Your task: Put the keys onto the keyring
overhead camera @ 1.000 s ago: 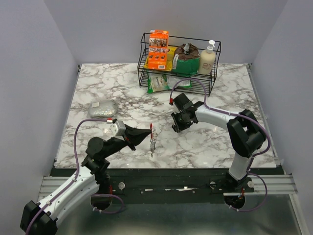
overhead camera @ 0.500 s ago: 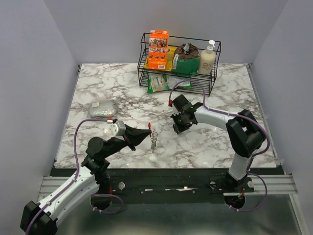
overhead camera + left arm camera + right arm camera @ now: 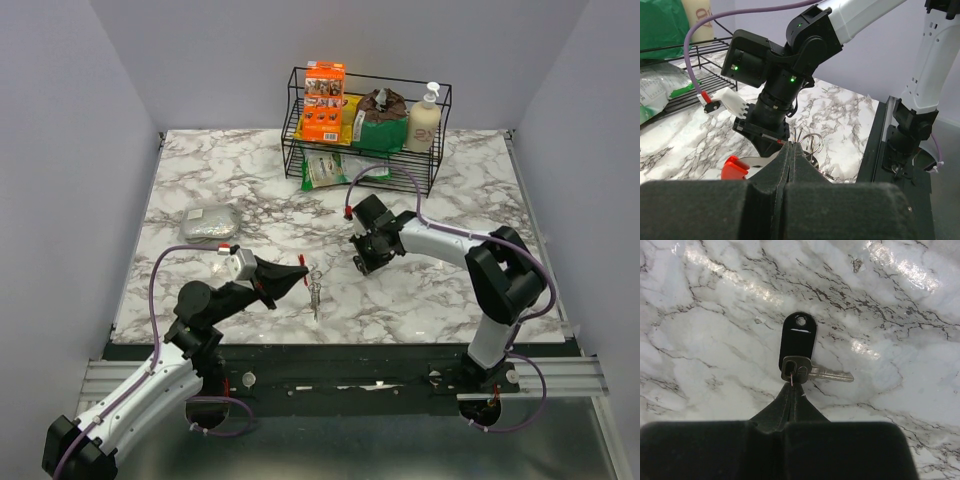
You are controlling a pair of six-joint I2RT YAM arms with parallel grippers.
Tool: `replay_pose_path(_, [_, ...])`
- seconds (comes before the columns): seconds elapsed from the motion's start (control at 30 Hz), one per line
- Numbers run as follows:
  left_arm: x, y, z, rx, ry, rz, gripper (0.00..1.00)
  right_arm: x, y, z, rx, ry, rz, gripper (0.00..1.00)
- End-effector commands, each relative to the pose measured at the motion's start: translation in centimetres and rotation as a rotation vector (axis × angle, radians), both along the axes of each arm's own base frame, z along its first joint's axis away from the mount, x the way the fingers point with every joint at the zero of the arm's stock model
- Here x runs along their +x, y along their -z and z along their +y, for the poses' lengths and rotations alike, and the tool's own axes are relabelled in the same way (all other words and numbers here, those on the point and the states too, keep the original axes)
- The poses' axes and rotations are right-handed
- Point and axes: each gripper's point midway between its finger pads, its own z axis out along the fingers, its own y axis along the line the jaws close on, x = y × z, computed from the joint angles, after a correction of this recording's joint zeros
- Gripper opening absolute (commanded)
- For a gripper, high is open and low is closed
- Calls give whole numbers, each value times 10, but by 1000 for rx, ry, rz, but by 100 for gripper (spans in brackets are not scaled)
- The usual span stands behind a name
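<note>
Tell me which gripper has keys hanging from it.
The left gripper: keys dangle from its tip. The right gripper is low at a single key beside a black fob.

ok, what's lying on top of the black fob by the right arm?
A silver key: its head covers the fob's lower end, blade pointing off onto the marble. The shut right pincer hides the head's near edge, but a thin ring can be seen through the key's hole.
</note>
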Motion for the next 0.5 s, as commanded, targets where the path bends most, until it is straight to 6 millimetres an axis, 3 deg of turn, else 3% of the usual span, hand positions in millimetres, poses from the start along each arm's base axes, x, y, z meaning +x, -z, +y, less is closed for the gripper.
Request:
replay_pose_path(0.0, [2, -13, 2, -1, -23, -51, 0, -4, -19, 9, 55, -67, -46, 1])
replay_pose_path(0.47, [-1, -17, 3, 60, -14, -74, 0, -18, -62, 26, 183, -211, -111, 1])
